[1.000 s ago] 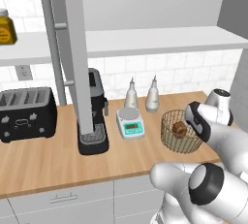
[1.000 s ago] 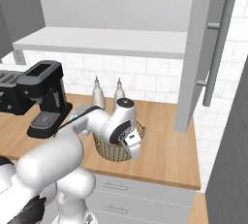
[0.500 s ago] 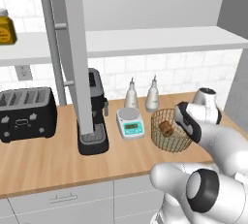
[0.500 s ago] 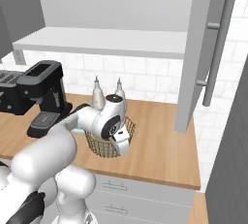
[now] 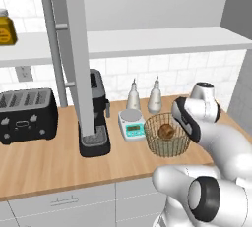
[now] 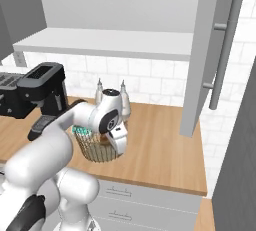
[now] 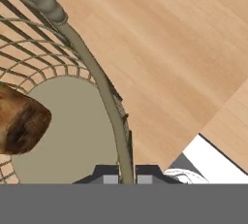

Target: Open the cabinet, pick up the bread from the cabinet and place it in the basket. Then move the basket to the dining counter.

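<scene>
The wire-mesh basket (image 5: 158, 148) stands on the wood worktop beside the scale, with the dark brown bread (image 5: 166, 131) lying inside it. My gripper (image 5: 183, 130) reaches down at the basket's right side. In the hand view the gripper (image 7: 127, 175) is shut on the basket's rim (image 7: 95, 78), which runs up between the two fingertips, and the bread (image 7: 19, 121) rests on the basket floor to the left. From the right the gripper (image 6: 118, 145) sits against the basket (image 6: 94, 149). The cabinet door (image 5: 74, 49) hangs open above. The dining counter is out of view.
A black toaster (image 5: 24, 115), a coffee machine (image 5: 96, 118), a small scale (image 5: 130, 123) and two bottles (image 5: 133, 96) line the worktop behind and left of the basket. An amber jar (image 5: 6, 27) sits on the shelf. The open right door (image 6: 210, 50) hangs over the counter's right end.
My hand came in from the right onto the basket's rim and the jaws closed on it. The basket slid a little left, toward the scale.
</scene>
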You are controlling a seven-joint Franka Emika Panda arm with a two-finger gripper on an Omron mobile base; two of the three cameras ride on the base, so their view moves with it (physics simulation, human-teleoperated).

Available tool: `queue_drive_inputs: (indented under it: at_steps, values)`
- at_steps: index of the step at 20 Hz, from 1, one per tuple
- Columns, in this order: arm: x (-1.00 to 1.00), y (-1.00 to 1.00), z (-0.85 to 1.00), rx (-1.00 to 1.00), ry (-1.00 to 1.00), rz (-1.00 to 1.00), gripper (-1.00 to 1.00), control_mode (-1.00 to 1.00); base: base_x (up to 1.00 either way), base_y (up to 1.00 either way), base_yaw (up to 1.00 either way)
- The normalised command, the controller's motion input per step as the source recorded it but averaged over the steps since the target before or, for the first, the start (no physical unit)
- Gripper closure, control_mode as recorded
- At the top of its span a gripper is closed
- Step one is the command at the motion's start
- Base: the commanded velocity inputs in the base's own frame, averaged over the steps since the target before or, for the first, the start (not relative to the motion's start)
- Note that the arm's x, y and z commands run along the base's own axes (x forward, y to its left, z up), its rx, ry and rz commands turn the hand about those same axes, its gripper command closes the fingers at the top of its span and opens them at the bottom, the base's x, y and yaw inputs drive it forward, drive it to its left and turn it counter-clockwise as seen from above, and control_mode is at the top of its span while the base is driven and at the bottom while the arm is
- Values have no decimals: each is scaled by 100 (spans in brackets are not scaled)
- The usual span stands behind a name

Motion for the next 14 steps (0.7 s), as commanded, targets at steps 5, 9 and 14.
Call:
queue_drive_inputs:
  at_steps: [5,9,14]
  values:
    - [-22,0,45,0,-2,0,100,-100,0,0,0]
    - [0,15,41,3,-5,-3,100,-100,0,0,0]
    - [11,29,36,4,-14,-13,100,-100,0,0,0]
